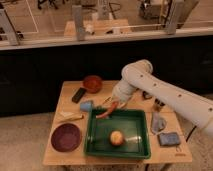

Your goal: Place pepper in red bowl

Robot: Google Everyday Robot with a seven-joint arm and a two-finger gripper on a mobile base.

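The pepper (106, 112) is a thin red-orange chili hanging from my gripper (116, 104) above the back left edge of the green tray (95, 145). The gripper is shut on its upper end. The red bowl (92, 83) sits at the back of the wooden table (67, 96), up and to the left of the gripper and apart from it. My white arm reaches in from the right.
A round yellowish-red fruit (117, 137) lies in the green tray. A dark purple bowl (65, 137) stands at the front left. A blue cup (86, 106), a black item (79, 94) and a yellow item (70, 117) lie left of the tray. Grey and blue objects (168, 138) lie right.
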